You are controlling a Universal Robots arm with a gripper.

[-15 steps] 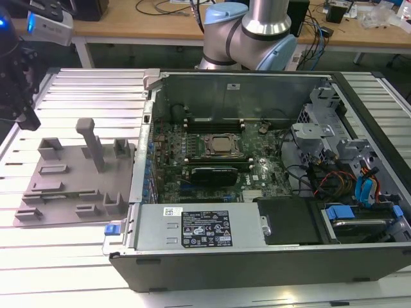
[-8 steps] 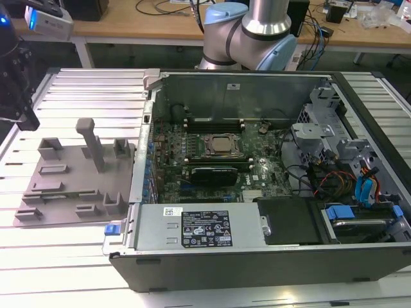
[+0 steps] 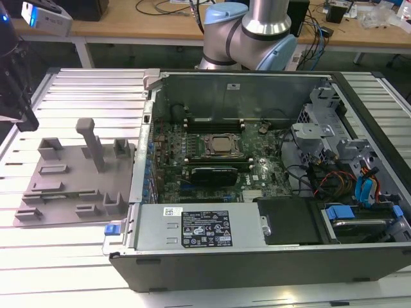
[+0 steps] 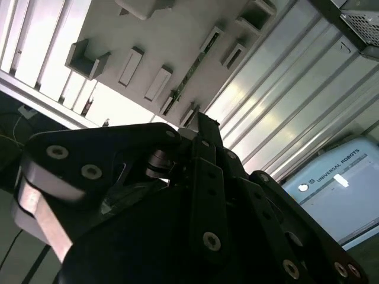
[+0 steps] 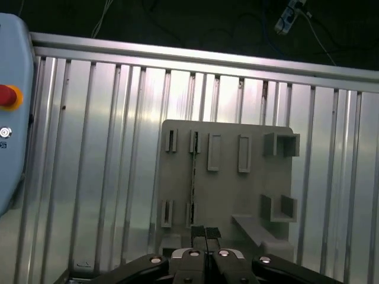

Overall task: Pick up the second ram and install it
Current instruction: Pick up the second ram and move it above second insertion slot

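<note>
The second ram [image 5: 192, 177] is a thin green stick standing on edge between two pairs of small holders on the grey fixture plate [image 5: 237, 195]. In the second wrist view the ram [image 4: 192, 71] runs as a narrow green line across that plate [image 4: 154, 41]. My gripper [image 5: 205, 232] hangs above the plate's near edge, roughly in line with the stick, its two dark fingers together and holding nothing. In the exterior view the gripper [image 3: 26, 119] is at the far left, above the plate [image 3: 77, 186] and apart from it.
The open computer case [image 3: 270, 256] lies to the exterior view's right of the plate, with the motherboard [image 3: 218, 160], its black slots [image 3: 212, 122] and a black expansion card [image 3: 212, 173] inside. A tall post [image 3: 90, 141] rises from the plate. A pendant with a red button [image 5: 9, 97] lies beside the slatted table.
</note>
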